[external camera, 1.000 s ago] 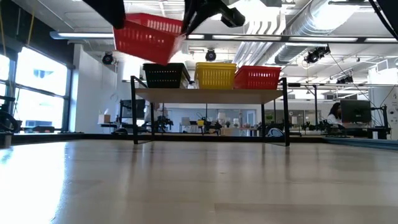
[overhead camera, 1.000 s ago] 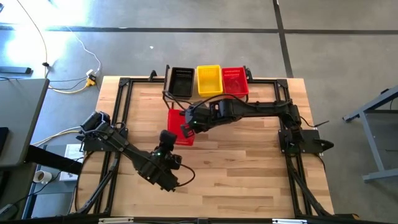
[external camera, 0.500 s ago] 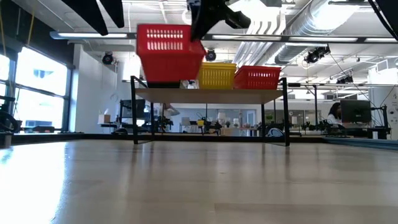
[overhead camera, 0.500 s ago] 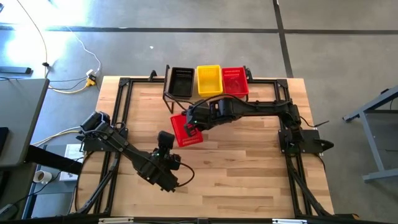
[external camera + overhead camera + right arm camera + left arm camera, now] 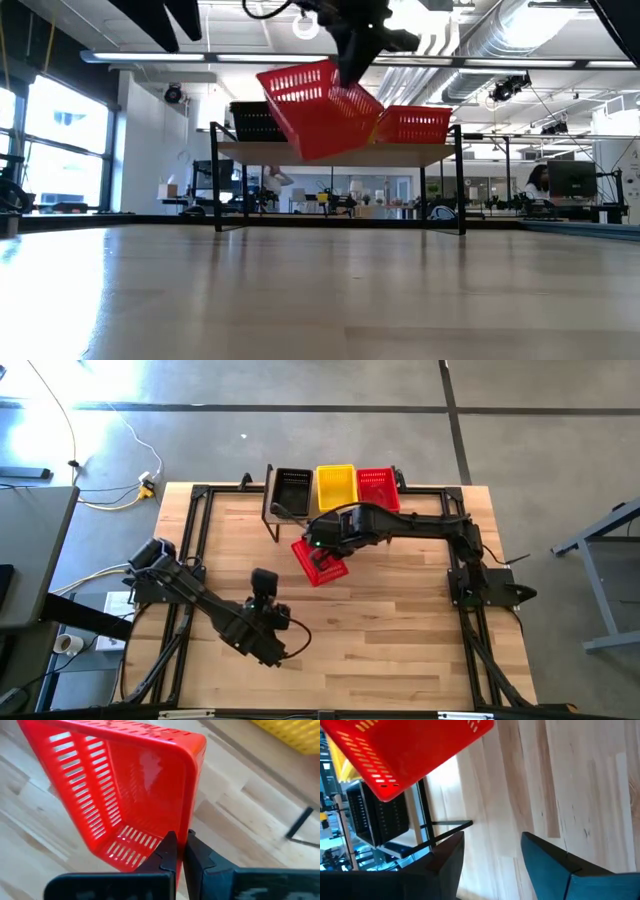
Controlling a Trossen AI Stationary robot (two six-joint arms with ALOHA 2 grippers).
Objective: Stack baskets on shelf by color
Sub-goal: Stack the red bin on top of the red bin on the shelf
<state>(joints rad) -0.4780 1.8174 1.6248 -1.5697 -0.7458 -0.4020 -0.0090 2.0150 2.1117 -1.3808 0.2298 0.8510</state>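
A glossy red plastic basket point(image 5: 135, 795), its slotted walls catching highlights, is pinched at the rim by the matt black right gripper point(image 5: 180, 851). The tabletop point(image 5: 400, 640) is seen as pale, smooth-finished wooden planks. The shelf point(image 5: 340, 153) is formed of a light wooden board on thin black metal legs.

Red rectangular perforated plastic basket point(image 5: 320, 563): airborne in front of the shelf, tilted, open side up, pinched at one rim.

Low shelf with light wooden plank top and thin black legs point(image 5: 340, 153): at the table's far edge.

On it, side by side, upright: black mesh basket point(image 5: 292, 490), yellow mesh basket point(image 5: 335, 488), second red mesh basket point(image 5: 378, 489).
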